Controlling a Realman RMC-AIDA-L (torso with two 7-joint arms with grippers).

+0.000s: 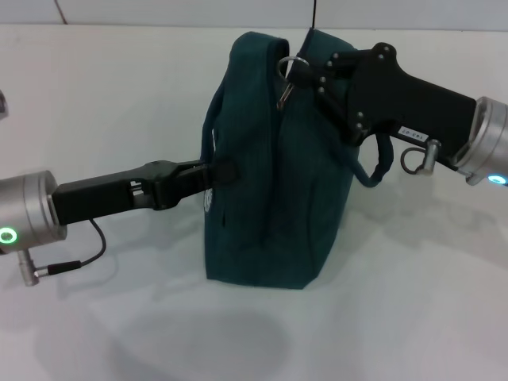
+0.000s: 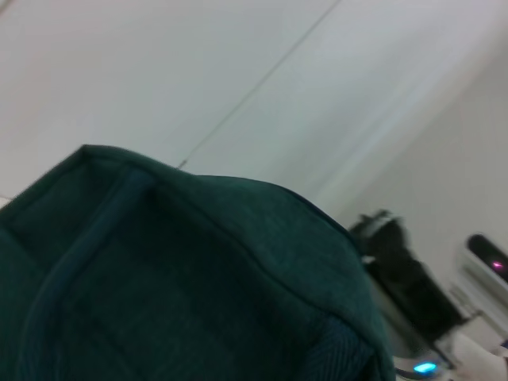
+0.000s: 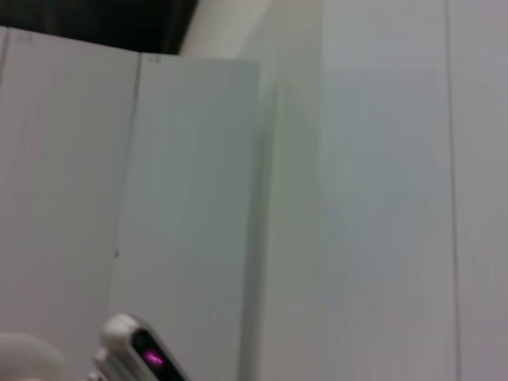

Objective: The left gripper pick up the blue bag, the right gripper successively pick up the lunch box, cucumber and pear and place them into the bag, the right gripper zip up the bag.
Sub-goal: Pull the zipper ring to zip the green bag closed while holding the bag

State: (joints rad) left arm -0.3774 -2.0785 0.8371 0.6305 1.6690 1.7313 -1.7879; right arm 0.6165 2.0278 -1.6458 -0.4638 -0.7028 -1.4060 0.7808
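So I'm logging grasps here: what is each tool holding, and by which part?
The left tool grips the blue bag by its side at a handle. The right tool pinches the zipper ring pull at the bag's top.

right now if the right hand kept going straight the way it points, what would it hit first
The right hand points toward the robot's left along the top of the blue bag, already at the zipper ring. Going on, it would press into the bag's top edge first, though depth is hard to judge.
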